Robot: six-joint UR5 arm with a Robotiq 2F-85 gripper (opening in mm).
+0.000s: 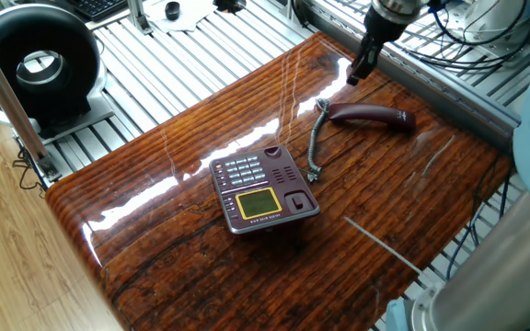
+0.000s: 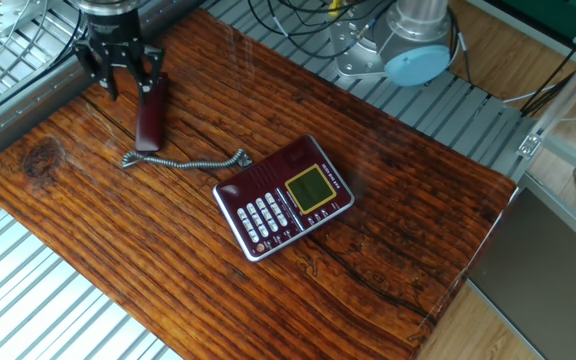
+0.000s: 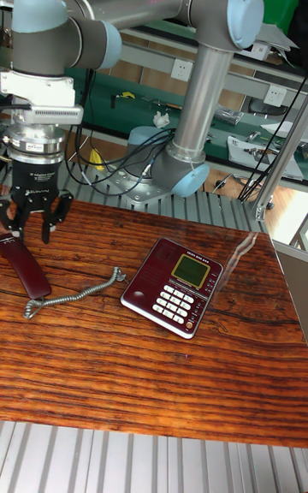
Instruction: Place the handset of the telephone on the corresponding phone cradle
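Note:
The maroon handset (image 1: pixel 373 114) (image 2: pixel 150 117) (image 3: pixel 26 268) lies flat on the wooden table near its back edge. A grey coiled cord (image 2: pixel 183 159) links it to the telephone (image 1: pixel 263 189) (image 2: pixel 284 198) (image 3: pixel 171 286). The phone cradle (image 1: pixel 290 183) is the bare maroon strip beside the keypad and screen. My gripper (image 1: pixel 362 70) (image 2: pixel 125 78) (image 3: pixel 32 221) hangs open well above the handset. Its fingers are spread and hold nothing.
A metal rail (image 2: pixel 28 85) runs along the table edge right behind the handset. A black round device (image 1: pixel 35 60) stands on the slatted bench. The arm's base (image 2: pixel 408 40) and cables sit off the far side.

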